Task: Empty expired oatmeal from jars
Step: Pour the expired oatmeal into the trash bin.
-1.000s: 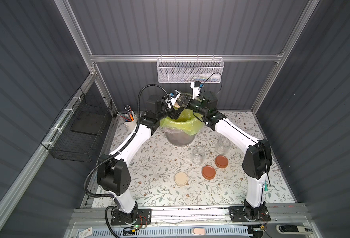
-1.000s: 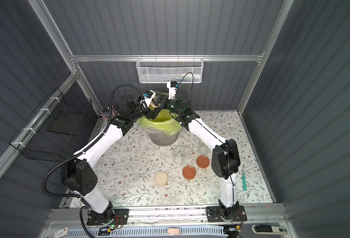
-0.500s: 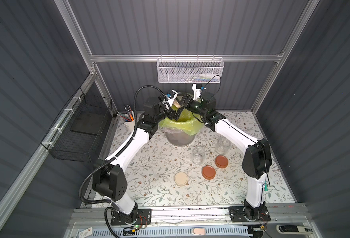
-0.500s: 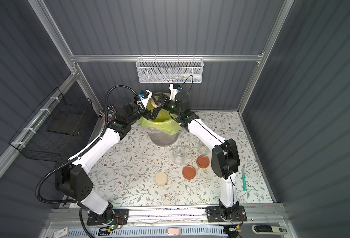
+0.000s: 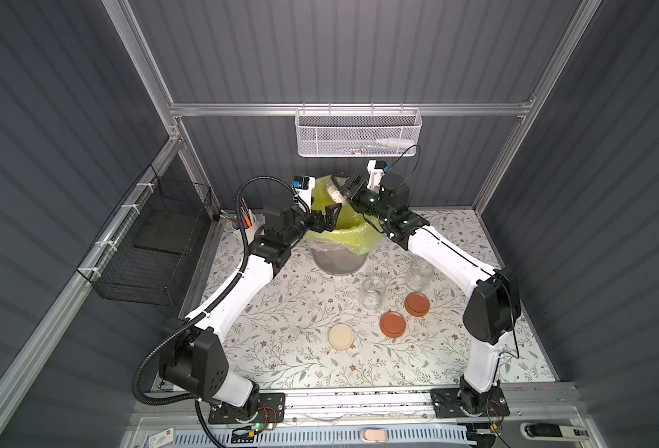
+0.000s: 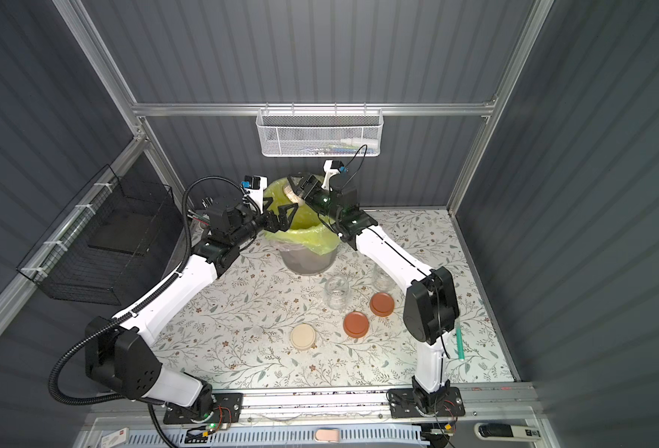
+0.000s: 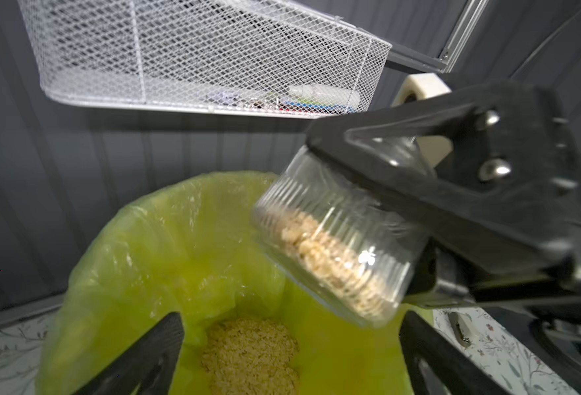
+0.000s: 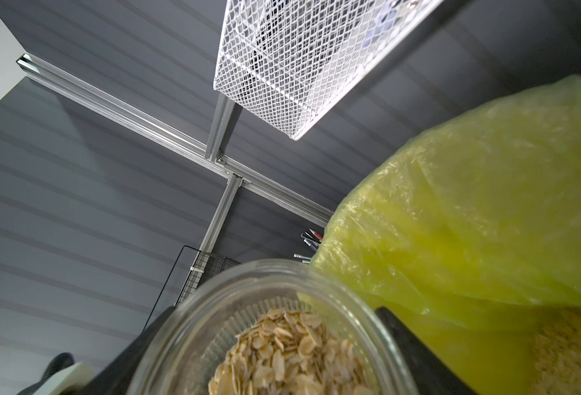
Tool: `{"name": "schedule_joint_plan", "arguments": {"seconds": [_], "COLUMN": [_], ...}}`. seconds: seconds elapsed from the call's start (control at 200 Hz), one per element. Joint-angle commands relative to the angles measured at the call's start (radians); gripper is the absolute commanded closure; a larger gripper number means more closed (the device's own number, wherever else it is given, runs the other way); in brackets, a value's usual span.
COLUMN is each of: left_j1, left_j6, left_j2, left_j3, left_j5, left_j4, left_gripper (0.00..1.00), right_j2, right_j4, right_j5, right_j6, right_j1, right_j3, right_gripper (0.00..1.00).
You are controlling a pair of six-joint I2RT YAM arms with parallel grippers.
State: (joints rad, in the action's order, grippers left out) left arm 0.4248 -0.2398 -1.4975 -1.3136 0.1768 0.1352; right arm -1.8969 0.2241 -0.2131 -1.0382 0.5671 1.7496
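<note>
Right gripper (image 5: 346, 191) is clamped on the glass body of an open jar (image 7: 337, 246). It holds the jar tipped onto its side above the yellow-green bag (image 5: 355, 234) lining the grey bin (image 5: 337, 260), so anything sliding out lands inside and not on the table (image 5: 281, 310). Oatmeal (image 8: 282, 355) lies at the jar's closed end, away from the mouth. No flakes are seen falling, so my read is the tilt is too shallow and needs more. An oatmeal heap (image 7: 251, 352) sits at the bag's bottom. Left gripper (image 5: 327, 215) is spread wide, gripping nothing, and hovers at the bag's rim near the jar but apart from it. It is likely parked there to stay clear of the pour. Two empty jars (image 5: 373, 291) stand upright on the table near the bin. A cream lid (image 5: 341, 337) and two brown lids (image 5: 393, 324) lie flat in front of them, out of the arms' reach path. Judging by that, two of three are done and this is the last. Risk: flakes catch the floppy bag edge and spill outside.
</note>
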Motion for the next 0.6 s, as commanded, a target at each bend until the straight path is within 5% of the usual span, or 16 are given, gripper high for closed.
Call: {"name": "schedule_joint_plan", "arguments": {"seconds": [0.0, 0.18, 0.595], "left_j1": [0.000, 0.000, 0.043], "left_j6": [-0.181, -0.377, -0.584], "left_j2": [0.061, 0.074, 0.060], "left_j3": [0.022, 0.051, 0.070], "left_j5": [-0.019, -0.051, -0.072], "left_j4": [0.042, 0.061, 0.191], "left_gripper": [0.00, 0.00, 0.00], "right_j2": [0.042, 0.066, 0.080], "right_j4": [0.047, 0.049, 0.036], "right_j5": [0.033, 0.025, 0.034], "right_j6": [-0.049, -0.156, -0.319], "right_j1": [0.001, 0.001, 0.008], "right_j3": [-0.013, -0.043, -0.055], "right_gripper": [0.45, 0.46, 0.46]}}
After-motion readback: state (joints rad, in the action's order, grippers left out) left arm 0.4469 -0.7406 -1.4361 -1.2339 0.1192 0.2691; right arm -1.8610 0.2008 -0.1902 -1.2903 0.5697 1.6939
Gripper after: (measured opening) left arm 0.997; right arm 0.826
